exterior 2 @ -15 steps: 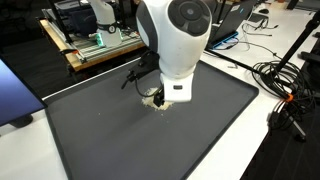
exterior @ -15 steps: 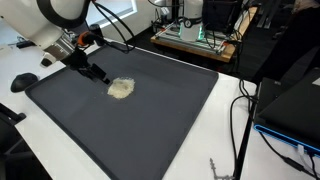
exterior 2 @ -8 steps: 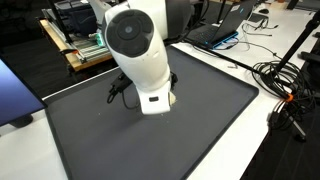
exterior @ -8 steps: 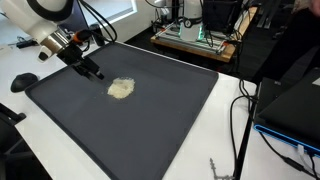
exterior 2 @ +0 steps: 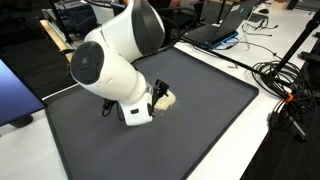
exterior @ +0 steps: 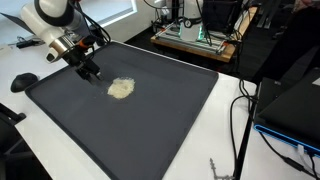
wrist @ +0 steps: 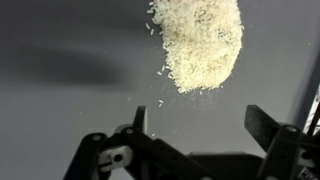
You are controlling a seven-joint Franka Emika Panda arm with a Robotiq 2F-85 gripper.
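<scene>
A small pile of pale rice-like grains (exterior: pixel 121 88) lies on a large dark grey mat (exterior: pixel 150 120); it also shows in an exterior view (exterior 2: pixel 166 99) and in the wrist view (wrist: pixel 198 42). My gripper (exterior: pixel 92 73) hovers just above the mat, to the side of the pile and apart from it. In the wrist view the gripper (wrist: pixel 200 125) has its two fingers spread wide with nothing between them, and the pile lies beyond the fingertips. A few loose grains lie scattered at the pile's edge.
The mat (exterior 2: pixel 200 130) lies on a white table (exterior: pixel 230 150). A black mouse-like object (exterior: pixel 24 81) sits off the mat's corner. Cables (exterior 2: pixel 285 95) trail along a table edge. A shelf with electronics (exterior: pixel 195 38) and a laptop (exterior 2: pixel 215 35) stand behind.
My gripper has come down a little towards the mat and shifted slightly, staying beside the grain pile. The pile has not moved.
</scene>
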